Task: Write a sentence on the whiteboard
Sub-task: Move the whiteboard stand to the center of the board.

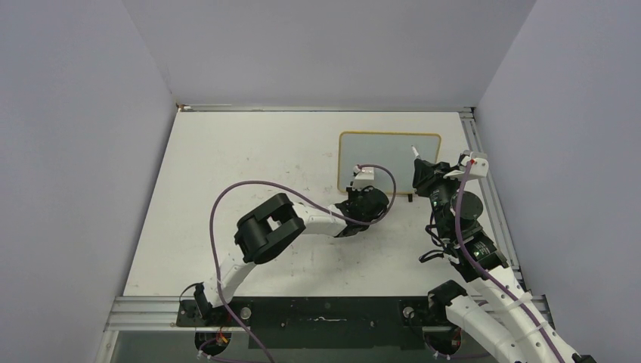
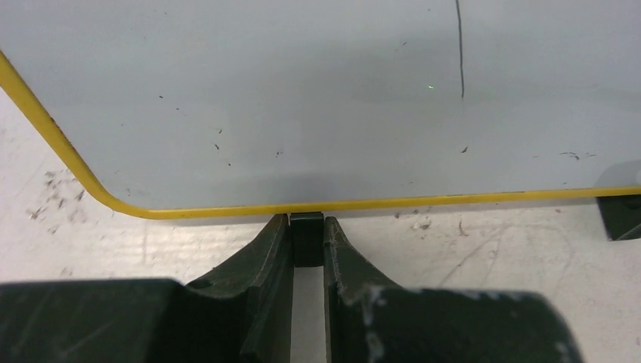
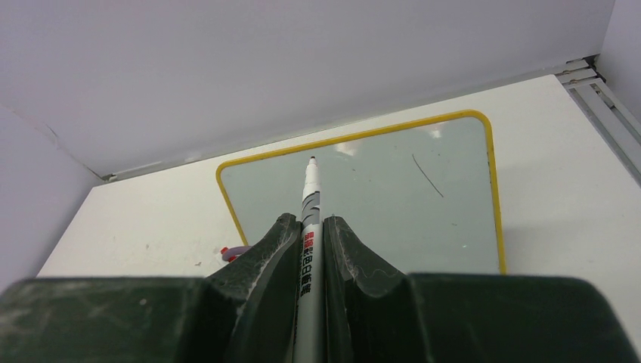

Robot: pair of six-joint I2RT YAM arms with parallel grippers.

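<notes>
The whiteboard [image 1: 389, 159] lies at the back right of the table; its frame looks yellow, with rounded corners. No red sentence shows on it, only one thin dark stroke [image 2: 459, 49], also in the right wrist view [image 3: 428, 175]. My left gripper [image 1: 357, 190] is at the board's near edge, shut on a small black foot [image 2: 306, 238] under the frame. My right gripper [image 1: 422, 170] is shut on a white marker [image 3: 311, 197], uncapped. Its dark tip points at the board [image 3: 378, 197] from the right side, and I cannot tell whether it touches.
A second black foot [image 2: 621, 215] sits under the board's near right corner. An aluminium rail [image 1: 484, 174] runs along the table's right edge, close to my right arm. Grey walls enclose the back and sides. The left arm's purple cable [image 1: 227, 197] loops over the table.
</notes>
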